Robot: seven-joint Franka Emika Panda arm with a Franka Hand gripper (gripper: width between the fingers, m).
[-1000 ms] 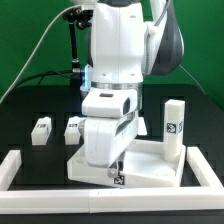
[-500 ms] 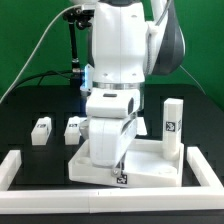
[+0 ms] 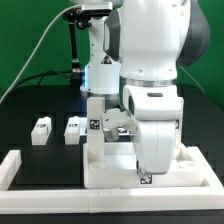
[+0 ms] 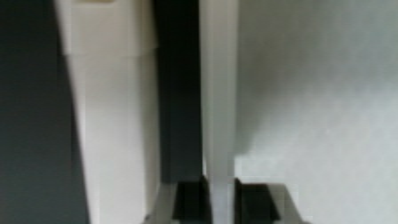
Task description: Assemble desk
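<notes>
The white desk top [image 3: 110, 172] lies flat on the black table near the front border bar. One leg [image 3: 95, 135] with a tag stands upright at its left corner in the exterior view. Two more legs [image 3: 41, 131] [image 3: 72, 128] lie loose on the table to the left. My gripper [image 3: 144, 174] reaches down onto the top's front edge. In the wrist view my gripper [image 4: 224, 205] has a dark finger [image 4: 185, 204] on each side of the desk top's [image 4: 311, 90] thin rim and is shut on it. The arm hides the top's right rear part.
Long white border bars run along the front [image 3: 40, 168] and the exterior view's right [image 3: 212, 166] of the table. In the wrist view the front bar [image 4: 107, 100] lies close beside the gripped rim. A black stand with cables [image 3: 72, 50] is behind.
The arm has swung to the exterior view's right and the desk top has slid right with it. The upright leg at the left corner now shows; the tagged leg at the right is mostly hidden.
</notes>
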